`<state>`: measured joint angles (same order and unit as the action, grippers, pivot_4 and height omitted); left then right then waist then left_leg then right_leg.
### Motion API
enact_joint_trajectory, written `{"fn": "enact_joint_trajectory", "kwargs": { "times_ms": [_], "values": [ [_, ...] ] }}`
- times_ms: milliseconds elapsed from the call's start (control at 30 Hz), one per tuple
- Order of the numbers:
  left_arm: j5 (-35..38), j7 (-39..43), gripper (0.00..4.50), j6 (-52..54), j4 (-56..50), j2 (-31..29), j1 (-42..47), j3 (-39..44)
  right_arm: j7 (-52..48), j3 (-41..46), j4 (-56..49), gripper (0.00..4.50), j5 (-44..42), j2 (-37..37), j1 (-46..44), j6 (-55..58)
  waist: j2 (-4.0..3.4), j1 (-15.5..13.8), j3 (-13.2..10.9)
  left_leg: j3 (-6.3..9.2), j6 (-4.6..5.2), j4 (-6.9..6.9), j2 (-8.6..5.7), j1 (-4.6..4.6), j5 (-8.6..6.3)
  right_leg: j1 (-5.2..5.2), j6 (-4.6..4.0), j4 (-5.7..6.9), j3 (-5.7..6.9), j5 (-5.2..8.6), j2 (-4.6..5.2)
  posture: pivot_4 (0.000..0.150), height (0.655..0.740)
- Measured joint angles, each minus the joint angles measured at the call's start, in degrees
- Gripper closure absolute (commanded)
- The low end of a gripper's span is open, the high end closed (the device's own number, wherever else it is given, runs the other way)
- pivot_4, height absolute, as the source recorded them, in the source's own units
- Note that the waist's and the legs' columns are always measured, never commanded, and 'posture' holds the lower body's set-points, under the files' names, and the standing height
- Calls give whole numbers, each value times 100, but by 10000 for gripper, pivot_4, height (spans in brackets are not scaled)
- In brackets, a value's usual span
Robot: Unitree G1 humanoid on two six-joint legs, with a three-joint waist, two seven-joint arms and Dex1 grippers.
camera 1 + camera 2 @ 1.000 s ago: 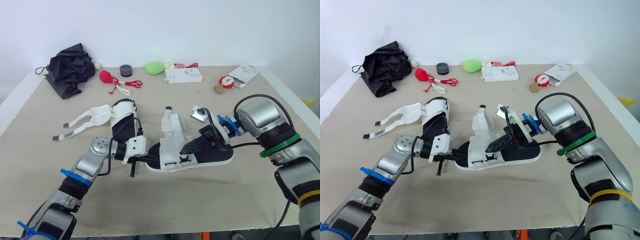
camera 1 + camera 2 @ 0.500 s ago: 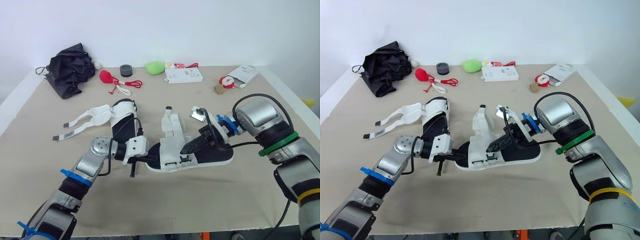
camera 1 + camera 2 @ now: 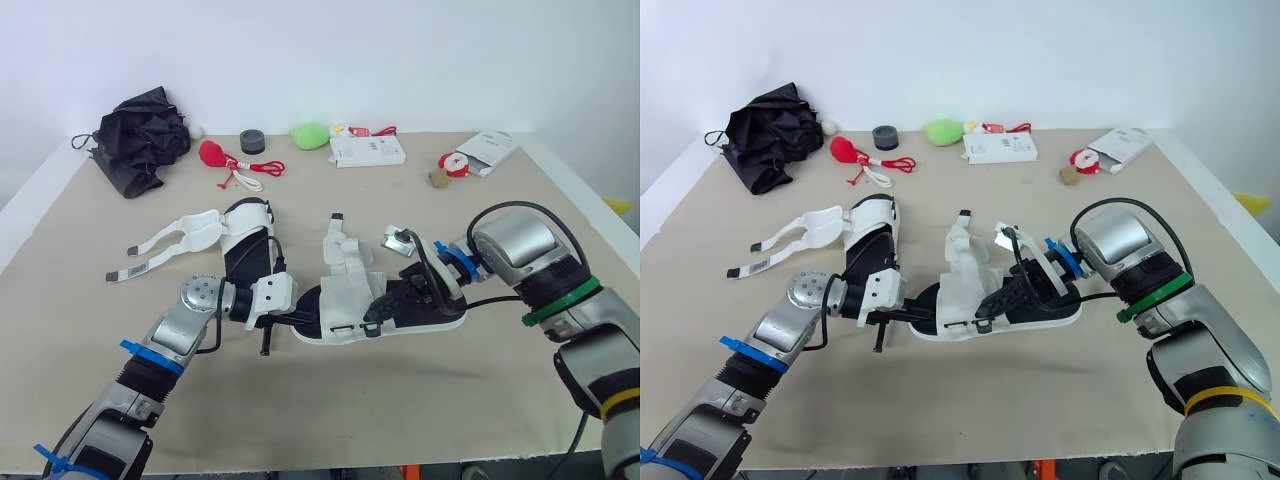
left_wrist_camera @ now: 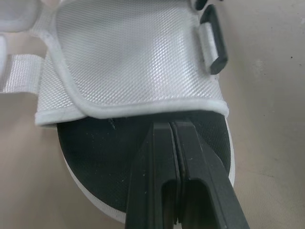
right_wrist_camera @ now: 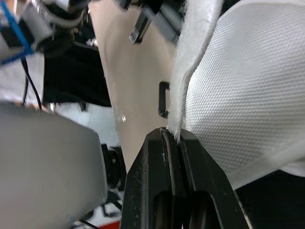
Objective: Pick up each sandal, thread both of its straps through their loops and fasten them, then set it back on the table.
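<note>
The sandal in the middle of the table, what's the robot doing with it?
It is working on that sandal, which lies on the table. The right gripper is shut on the edge of the white strap flap. The left gripper, fingers shut, rests on the footbed at the other end. A second sandal lies beyond, straps loose.

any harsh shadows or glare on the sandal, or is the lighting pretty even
Left eye view: soft, even light, the sandal throwing only a faint shadow on the table. Left wrist view: the white strap is well lit, the black insole under it dark. Right wrist view: white mesh brightly lit, no hard glare spot.
</note>
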<state>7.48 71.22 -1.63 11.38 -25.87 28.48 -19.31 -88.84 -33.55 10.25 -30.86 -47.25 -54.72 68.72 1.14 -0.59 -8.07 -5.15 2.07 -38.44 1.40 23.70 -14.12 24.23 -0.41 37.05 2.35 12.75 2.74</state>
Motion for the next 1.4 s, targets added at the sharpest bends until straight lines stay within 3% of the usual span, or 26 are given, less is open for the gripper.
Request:
{"fn": "enact_joint_trajectory", "kwargs": {
  "times_ms": [100,133,167,400,633,800,967,1100,1400],
  "values": [
    [0,1,45000,9,-5,-10,-20,4,42,191,-296,44014,89,-67,312,-579,-1,5,9,-2,-3,0,0,-12,-7,-11,11,0,-10,7,-7,1500,7400],
    [0,1,45000,20,-1,-10,-23,4,83,271,-385,39285,160,-73,425,-789,2,5,12,-1,-3,0,0,-25,-9,-22,14,0,-11,12,-9,1500,7400],
    [0,1,45000,21,4,-13,-31,4,107,291,-415,37677,196,-73,478,-883,4,5,15,-2,-4,0,1,-35,-12,-31,14,0,-12,17,-10,1500,7400],
    [0,4,45000,23,16,-14,-32,-2,235,509,-462,5930,314,-124,576,-938,5,6,23,-1,-6,0,1,-42,-14,-36,11,1,-13,24,-6,1500,7400],
    [2,73,45000,22,55,-6,16,-19,479,1816,-1029,5930,-422,-615,1120,-15,4,-2,23,1,-12,3,2,-41,-21,-35,-4,1,-6,31,0,1500,7400],
    [12,83,45000,28,88,4,65,-49,1220,2996,-2498,5930,-1257,-700,2662,736,6,-16,25,7,-16,2,1,-39,-25,-41,3,0,-1,36,6,1500,7400],
    [10,103,45000,69,170,-1,149,-52,2572,3693,-3627,5930,-1702,201,4052,1311,13,-4,34,3,-17,-4,1,-53,-23,-55,50,0,-2,57,7,1500,7400],
    [4,102,45000,102,233,18,219,-59,3555,4082,-3561,5930,-1723,862,3883,1497,13,7,34,-2,-8,-11,1,-56,-13,-57,68,-2,-10,47,7,1500,7400],
    [4,201,45000,150,212,20,243,-80,4016,4400,-3299,5930,-2200,980,3482,1909,13,2,34,3,-7,1,-1,-50,-20,-54,33,-3,-12,48,0,1500,7400]
  ]
}}
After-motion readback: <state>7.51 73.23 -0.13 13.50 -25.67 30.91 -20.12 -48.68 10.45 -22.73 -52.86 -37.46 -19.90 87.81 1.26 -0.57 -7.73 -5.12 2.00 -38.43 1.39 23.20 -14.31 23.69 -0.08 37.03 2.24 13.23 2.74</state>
